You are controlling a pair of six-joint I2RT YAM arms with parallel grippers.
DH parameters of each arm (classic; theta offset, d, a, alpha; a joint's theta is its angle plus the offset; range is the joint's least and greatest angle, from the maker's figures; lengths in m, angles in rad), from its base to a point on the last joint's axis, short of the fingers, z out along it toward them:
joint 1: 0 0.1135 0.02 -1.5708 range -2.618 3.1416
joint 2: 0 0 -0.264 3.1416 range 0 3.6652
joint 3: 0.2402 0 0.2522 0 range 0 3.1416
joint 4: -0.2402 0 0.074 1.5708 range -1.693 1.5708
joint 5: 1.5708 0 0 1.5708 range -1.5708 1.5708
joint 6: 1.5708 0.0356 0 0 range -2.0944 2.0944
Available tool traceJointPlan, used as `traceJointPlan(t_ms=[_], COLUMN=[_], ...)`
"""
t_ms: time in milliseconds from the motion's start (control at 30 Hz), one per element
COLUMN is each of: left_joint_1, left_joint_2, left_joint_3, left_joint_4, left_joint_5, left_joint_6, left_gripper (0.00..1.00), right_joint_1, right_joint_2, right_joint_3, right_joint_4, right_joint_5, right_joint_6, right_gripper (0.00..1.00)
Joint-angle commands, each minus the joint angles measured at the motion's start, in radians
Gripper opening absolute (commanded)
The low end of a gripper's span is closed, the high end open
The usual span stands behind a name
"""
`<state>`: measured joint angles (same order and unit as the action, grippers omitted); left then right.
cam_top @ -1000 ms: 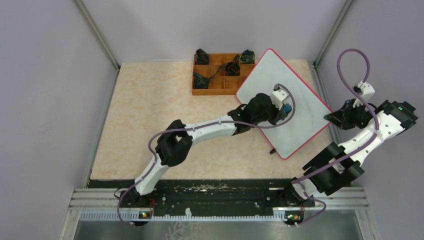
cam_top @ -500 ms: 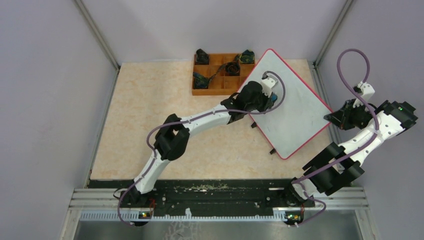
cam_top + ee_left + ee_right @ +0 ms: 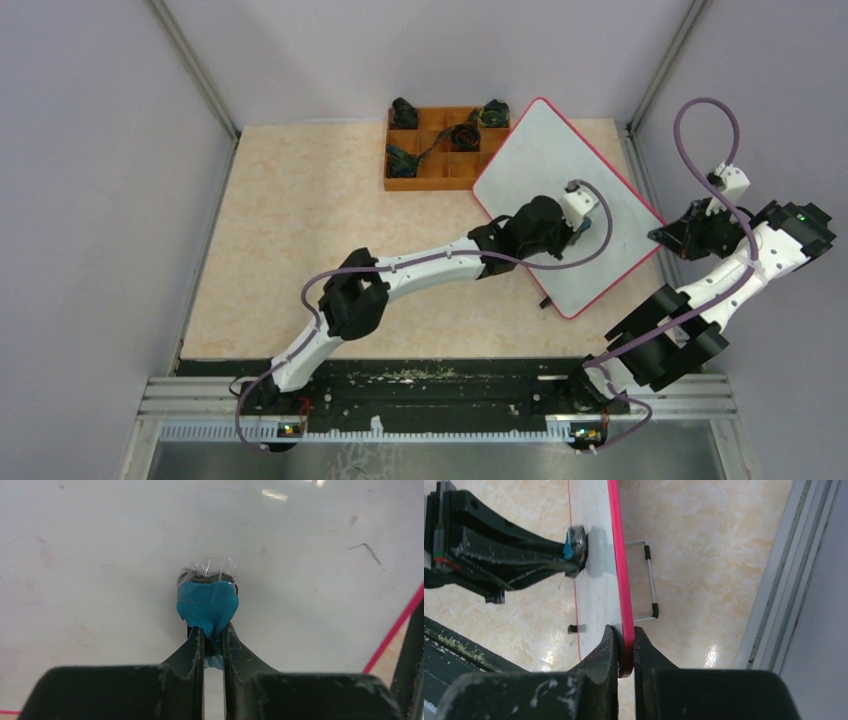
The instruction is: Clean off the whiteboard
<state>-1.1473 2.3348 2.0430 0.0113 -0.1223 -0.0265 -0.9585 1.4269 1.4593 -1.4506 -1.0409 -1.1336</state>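
Note:
The whiteboard [image 3: 545, 150] lies tilted like a diamond at the table's back right, white with a thin red rim. My left gripper [image 3: 588, 228] is over its middle, shut on a small blue eraser [image 3: 207, 605] that presses against the white surface [image 3: 100, 555]. Faint reddish smudges [image 3: 45, 555] and a short dark stroke [image 3: 367, 550] show on the board. My right gripper [image 3: 625, 630] is shut on the board's red rim [image 3: 616, 540] at its right corner [image 3: 655, 222]. The right wrist view also shows the eraser [image 3: 574, 542] on the board.
An orange compartment tray [image 3: 430, 172] with dark objects and a cable stands just left of the board's top corner. A wire foot [image 3: 651, 580] sticks out under the board. A metal frame post [image 3: 640, 170] and purple walls close in the right side.
My left gripper swept with the eraser up toward the board's upper-left edge, then back down and right to the board's middle. The right gripper and the board stayed put.

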Motion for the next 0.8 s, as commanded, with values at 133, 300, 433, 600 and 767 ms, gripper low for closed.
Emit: traceJointPlan(t_ms=[133,300,433,600,767], left_joint_1=[-0.039,0.015,0.065,0.121,0.173], left_joint_2=[-0.115,-0.215,-0.287,-0.368,-0.43], left_joint_3=[-0.093,-0.133,-0.165,-0.202,-0.254], left_joint_4=[0.023,-0.035,-0.085,-0.13,-0.148], left_joint_5=[0.055,0.041,0.031,0.009,-0.03], left_joint_6=[0.015,-0.003,-0.012,-0.017,-0.013], left_gripper=[0.0,0.01,0.08,0.2,0.32], right_joint_1=[0.047,0.048,0.048,0.048,0.047], right_joint_2=[-0.012,-0.008,-0.004,-0.007,-0.022], right_joint_3=[-0.044,-0.019,0.004,0.025,0.038], right_joint_4=[-0.046,-0.019,0.004,0.038,0.113], right_joint_5=[0.091,0.09,0.087,0.088,0.098], right_joint_6=[-0.118,-0.062,-0.011,0.045,0.138], right_gripper=[0.0,0.0,0.01,0.35,0.49])
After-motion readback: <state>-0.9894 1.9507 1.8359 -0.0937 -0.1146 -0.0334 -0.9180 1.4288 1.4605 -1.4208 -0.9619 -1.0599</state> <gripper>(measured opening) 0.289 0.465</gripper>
